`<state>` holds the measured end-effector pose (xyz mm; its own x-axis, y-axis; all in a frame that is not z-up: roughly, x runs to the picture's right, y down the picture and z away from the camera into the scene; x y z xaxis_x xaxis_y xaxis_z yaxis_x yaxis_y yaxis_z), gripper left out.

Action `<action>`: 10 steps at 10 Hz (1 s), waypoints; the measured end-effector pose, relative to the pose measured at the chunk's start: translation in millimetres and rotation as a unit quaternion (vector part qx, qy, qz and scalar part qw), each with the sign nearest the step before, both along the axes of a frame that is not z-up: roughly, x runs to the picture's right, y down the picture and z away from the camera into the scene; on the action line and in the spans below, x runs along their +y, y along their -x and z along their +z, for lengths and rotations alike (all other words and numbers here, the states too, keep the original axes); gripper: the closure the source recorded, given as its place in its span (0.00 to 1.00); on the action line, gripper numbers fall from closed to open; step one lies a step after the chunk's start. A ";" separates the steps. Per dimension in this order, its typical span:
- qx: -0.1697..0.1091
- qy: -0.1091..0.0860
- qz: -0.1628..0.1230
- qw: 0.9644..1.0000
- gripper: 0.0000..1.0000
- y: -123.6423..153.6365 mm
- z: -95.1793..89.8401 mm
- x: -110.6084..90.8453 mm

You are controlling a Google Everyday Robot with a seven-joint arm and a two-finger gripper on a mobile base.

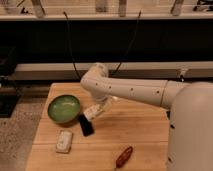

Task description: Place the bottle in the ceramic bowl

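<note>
Robot body (pixel 192 130), a broad white mass, fills the 3 to 5 o'clock part of the view. From it the white arm (pixel 140 91) runs almost level toward 9 o'clock above the desk (pixel 145 131). At a rounded joint over the desk's far edge the arm bends down toward 6 o'clock, so its last link points steeply at the wood. The pincer (pixel 96 111) at its end hangs low over the desk's left half, pressed together on the bottle (pixel 90 114), a pale oblong tilted with its lower end toward 7 o'clock. The bottle is just beside the ceramic bowl (pixel 64 109), at the bowl's 3 o'clock and outside the rim; whether it touches the rim cannot be told. The bowl, green and round, sits near the desk's left edge. A dark flat slab (pixel 86 125) lies on the wood at the bottle's 6 o'clock and the bowl's 4 o'clock, close to both. A white packet (pixel 64 141) lies at the bowl's 6 o'clock, apart from it. A reddish-brown oblong (pixel 124 156) lies near the desk's front edge, at 5 o'clock from the pincer and well apart from the rest.
</note>
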<state>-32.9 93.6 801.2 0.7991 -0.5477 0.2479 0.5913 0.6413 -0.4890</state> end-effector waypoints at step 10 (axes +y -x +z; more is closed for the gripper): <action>-0.018 -0.006 -0.052 0.998 1.00 72.7 7.1 -21.3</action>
